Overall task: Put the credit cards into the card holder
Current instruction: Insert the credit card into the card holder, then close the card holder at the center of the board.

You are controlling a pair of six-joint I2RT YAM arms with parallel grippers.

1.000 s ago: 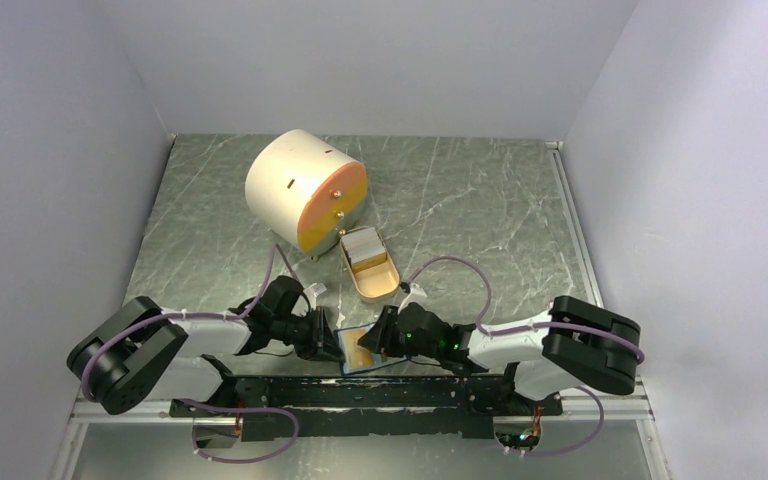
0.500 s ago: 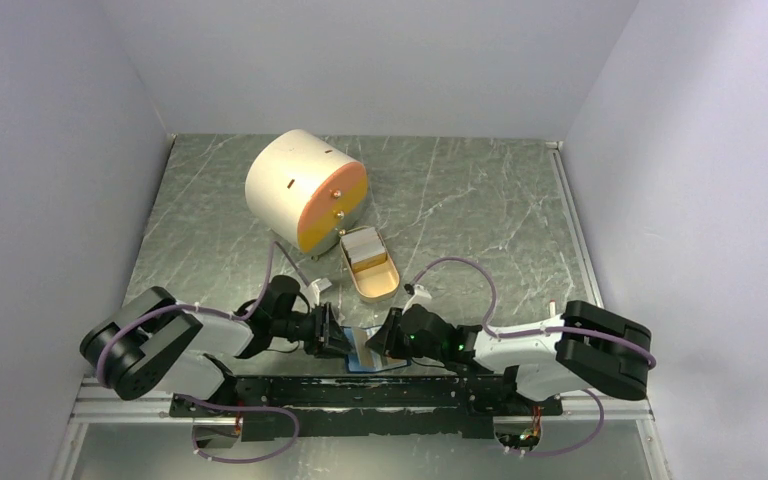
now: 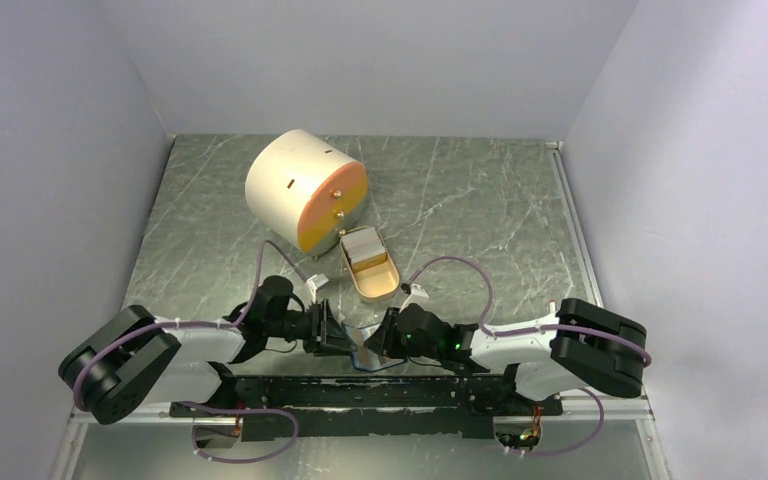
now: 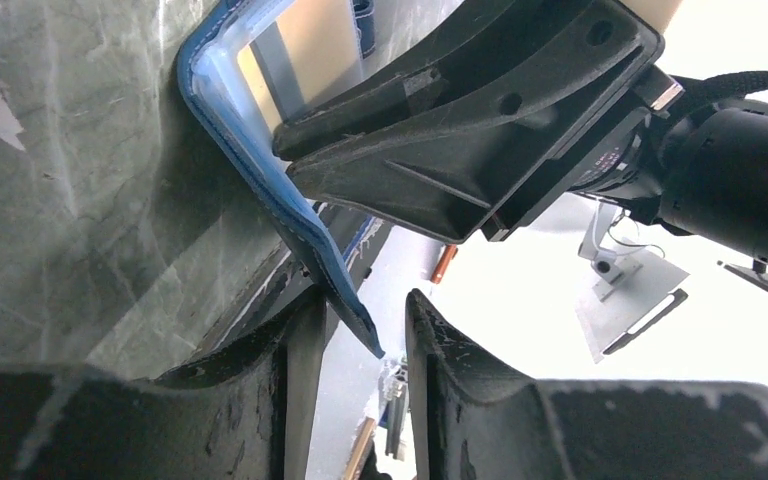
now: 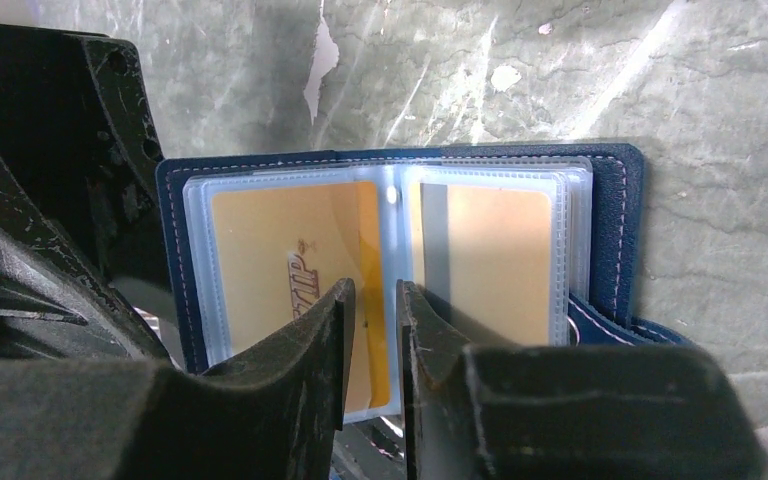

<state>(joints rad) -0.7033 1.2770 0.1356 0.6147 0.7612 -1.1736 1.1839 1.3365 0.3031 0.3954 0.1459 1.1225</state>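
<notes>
Noted left gripper (image 4: 365, 310) pushed right since a second ago, jaws parted around card holder's (image 5: 620, 230) cover edge. Found right gripper (image 5: 372, 300) nearly closed over clear sleeves (image 5: 390, 200); grip unclear. Lay open at near table (image 5: 460, 80) edge: navy cover, yellow cards (image 5: 280, 270) inside. Judged light, floppy, slick; best pinched by cover.

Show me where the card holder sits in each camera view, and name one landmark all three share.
Top external: card holder low centre, mostly hidden.
Left wrist: card holder seen edge-on, its blue cover running from upper left to bottom centre.
Right wrist: card holder in the centre, open, clear sleeves facing the camera.
Shared landmark: the marbled table beneath it.
</notes>
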